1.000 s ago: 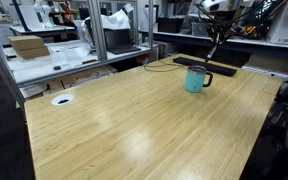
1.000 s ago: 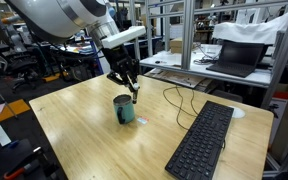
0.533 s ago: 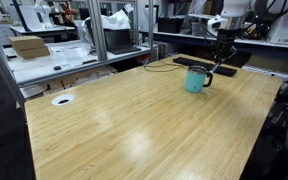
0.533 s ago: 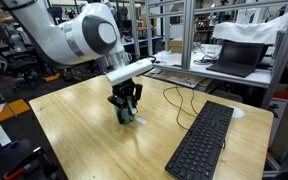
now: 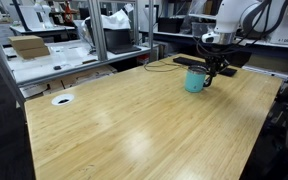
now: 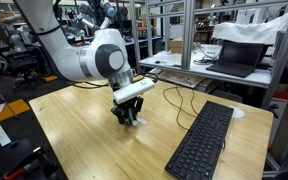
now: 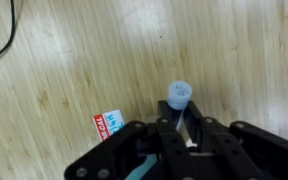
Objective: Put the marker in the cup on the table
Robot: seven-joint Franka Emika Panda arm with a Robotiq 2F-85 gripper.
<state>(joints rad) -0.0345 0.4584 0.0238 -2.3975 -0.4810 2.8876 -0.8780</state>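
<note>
The teal cup (image 5: 193, 82) stands on the light-wood table (image 5: 124, 125) near its far side. In an exterior view my gripper (image 6: 129, 117) is low in front of the cup and hides most of it. In the wrist view the gripper (image 7: 184, 138) is shut on the marker (image 7: 179, 97), which stands between the fingers with its pale round end toward the camera. A teal sliver of the cup (image 7: 134, 171) shows at the bottom edge. In an exterior view the gripper (image 5: 211, 74) sits right beside the cup's handle. I cannot tell whether the marker tip is inside the cup.
A black keyboard (image 6: 202, 140) lies beside the cup, with a cable (image 6: 178, 98) looping behind it. A small red and blue label (image 7: 108, 124) lies on the wood. A white-rimmed cable hole (image 5: 62, 100) is far away. Workbenches and a laptop (image 6: 236, 55) stand behind.
The arm has come down beside the cup, at its handle, carrying the marker. The cup has not moved.
</note>
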